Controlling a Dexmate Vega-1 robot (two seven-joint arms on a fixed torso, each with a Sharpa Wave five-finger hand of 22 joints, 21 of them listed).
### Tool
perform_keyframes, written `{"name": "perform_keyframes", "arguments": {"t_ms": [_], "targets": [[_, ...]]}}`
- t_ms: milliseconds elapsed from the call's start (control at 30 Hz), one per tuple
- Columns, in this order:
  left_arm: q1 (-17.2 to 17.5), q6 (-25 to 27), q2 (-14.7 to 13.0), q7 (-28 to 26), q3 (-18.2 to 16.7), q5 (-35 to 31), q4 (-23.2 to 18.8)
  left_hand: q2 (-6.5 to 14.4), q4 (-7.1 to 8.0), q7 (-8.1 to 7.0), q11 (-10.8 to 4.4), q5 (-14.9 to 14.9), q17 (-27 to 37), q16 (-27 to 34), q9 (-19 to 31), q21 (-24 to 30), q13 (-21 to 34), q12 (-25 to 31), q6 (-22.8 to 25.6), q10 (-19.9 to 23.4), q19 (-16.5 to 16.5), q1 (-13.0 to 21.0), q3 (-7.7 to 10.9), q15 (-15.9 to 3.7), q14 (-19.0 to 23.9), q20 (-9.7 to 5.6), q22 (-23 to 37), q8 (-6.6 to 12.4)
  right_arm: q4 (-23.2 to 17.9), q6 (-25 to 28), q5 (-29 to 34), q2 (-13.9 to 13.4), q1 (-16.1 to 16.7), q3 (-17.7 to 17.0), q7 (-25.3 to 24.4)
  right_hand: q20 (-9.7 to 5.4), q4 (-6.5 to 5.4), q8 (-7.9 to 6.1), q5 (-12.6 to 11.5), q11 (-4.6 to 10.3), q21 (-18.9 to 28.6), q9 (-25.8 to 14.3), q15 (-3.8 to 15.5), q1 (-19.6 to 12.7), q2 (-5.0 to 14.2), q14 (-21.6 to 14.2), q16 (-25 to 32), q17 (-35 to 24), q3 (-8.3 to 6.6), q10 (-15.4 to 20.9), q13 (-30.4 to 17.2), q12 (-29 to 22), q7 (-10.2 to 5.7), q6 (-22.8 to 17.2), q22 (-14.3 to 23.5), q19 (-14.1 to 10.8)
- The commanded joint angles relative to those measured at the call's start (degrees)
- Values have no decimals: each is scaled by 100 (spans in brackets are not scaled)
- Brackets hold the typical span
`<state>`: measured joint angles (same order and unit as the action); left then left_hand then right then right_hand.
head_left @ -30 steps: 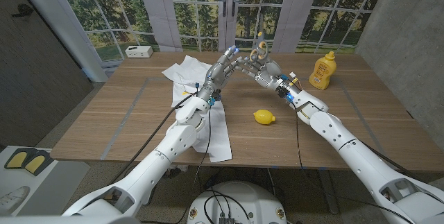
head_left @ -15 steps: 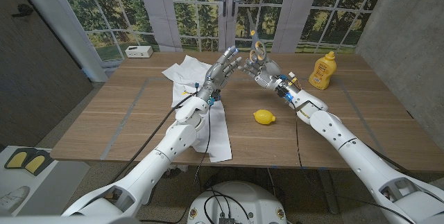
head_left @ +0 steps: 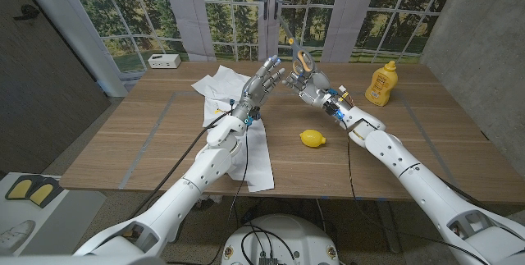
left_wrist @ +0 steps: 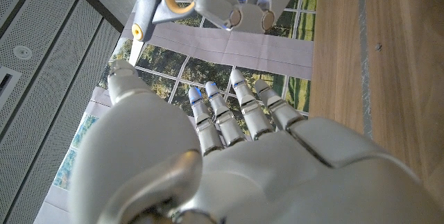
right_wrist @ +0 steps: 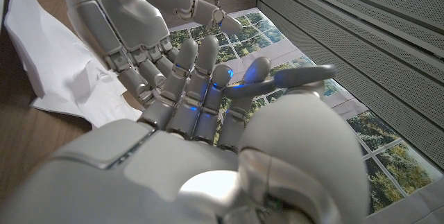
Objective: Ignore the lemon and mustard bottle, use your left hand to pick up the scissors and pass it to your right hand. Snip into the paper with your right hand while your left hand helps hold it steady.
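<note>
A small white rectangular box (head_left: 165, 61) sits at the far left edge of the brown wooden table (head_left: 148, 142). Behind the table hangs a printed backdrop of windows and trees (head_left: 213, 6). A grey concrete wall (head_left: 480, 35) stands to the right.

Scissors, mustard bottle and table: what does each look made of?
Scissors: grey and orange handles, seemingly matte plastic; the thin blades look like metal, too small to be sure. They sit in the right hand.
Mustard bottle: yellow, smooth, probably squeezable plastic.
Table: wood or wood-look laminate, matte, with visible grain.
</note>
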<state>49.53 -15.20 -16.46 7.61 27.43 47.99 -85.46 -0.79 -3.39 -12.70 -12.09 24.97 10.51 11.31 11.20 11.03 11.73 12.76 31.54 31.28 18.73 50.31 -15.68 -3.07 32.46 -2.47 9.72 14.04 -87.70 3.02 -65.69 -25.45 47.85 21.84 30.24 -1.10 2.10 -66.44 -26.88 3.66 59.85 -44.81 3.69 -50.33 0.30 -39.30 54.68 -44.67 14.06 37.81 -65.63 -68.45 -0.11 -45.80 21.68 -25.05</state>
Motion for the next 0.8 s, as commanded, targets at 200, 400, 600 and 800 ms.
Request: {"name": "perform_keyframes", "arguments": {"t_ms": [200, 400, 600, 800], "targets": [[73, -54, 8, -58, 4, -8, -66, 68, -11, 1, 9, -16, 15, 38, 6, 23, 7, 43, 85, 91, 50, 3, -57, -953, 85, -412, 24, -15, -170, 68, 58, -130, 72, 7, -162, 27, 153, 140, -75, 99, 37, -779, 847, -204, 84, 289, -36, 120, -96, -118, 290, 229, 83, 345, -109, 120], [100, -75, -7, -87, 0, -30, -96, 75, -9, 1, 10, -21, 15, 37, 4, 24, 6, 41, 104, 109, 62, 9, -67, -953, 101, -427, 24, -23, -155, 143, 12, -142, 78, 18, -193, 32, 331, 213, -154, 81, 37, -653, 838, -572, 170, 390, -33, 160, -253, -208, 422, 286, 94, 399, -220, 187], [122, -60, -21, -99, 11, -32, -121, 81, -6, 1, 11, -24, 16, 36, 4, 23, 7, 42, 123, 129, 67, 11, -74, -953, 113, -430, 24, -26, -91, 172, -13, -155, 76, 22, -116, 11, 422, 389, -219, 41, 80, -363, 848, -819, 284, 467, -12, 190, -379, -169, 765, 413, 128, 433, -334, 172], [120, -52, -30, -93, 33, -52, -123, 92, -2, 1, 12, -28, 16, 35, 4, 21, 7, 45, 149, 158, 70, 15, -81, -954, 124, -432, 24, -29, -115, 228, -122, -145, 137, -30, -148, 20, 413, 519, -227, 64, 106, -115, 858, -869, 372, 447, 38, 213, -430, -77, 1040, 493, 159, 398, -422, 189]]}}
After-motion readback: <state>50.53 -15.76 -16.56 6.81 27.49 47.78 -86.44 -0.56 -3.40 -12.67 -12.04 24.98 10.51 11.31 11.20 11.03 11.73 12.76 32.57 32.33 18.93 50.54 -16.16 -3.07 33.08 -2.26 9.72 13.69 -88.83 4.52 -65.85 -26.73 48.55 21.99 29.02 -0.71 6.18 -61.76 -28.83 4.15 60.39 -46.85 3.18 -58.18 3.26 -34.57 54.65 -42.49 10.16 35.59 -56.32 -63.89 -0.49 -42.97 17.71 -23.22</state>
